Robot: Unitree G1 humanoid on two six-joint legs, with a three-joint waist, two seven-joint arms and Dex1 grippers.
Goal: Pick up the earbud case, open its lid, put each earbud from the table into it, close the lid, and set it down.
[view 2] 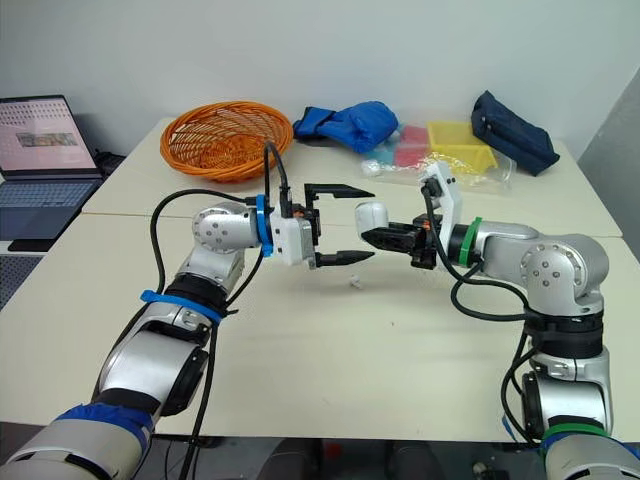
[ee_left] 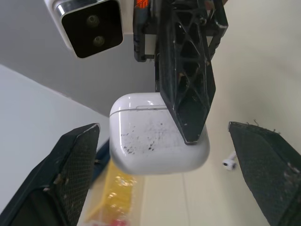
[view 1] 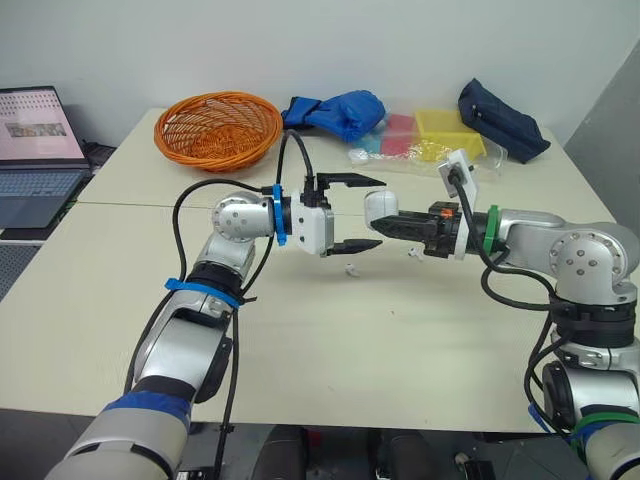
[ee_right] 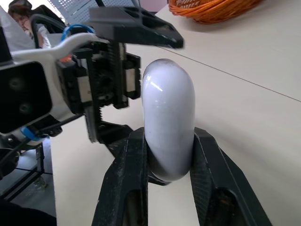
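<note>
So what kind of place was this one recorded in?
Probably an office or lab workroom: pale tables pushed together by a plain white wall, an open laptop off to the left, and props such as an orange basket and coloured plastic boxes.

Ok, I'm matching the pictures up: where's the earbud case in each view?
Left eye: earbud case at centre.
Right eye: earbud case at centre.
Left wrist: earbud case ahead of open jaws.
Right wrist: earbud case between the jaws.
Landmark: right gripper clamping it.
</note>
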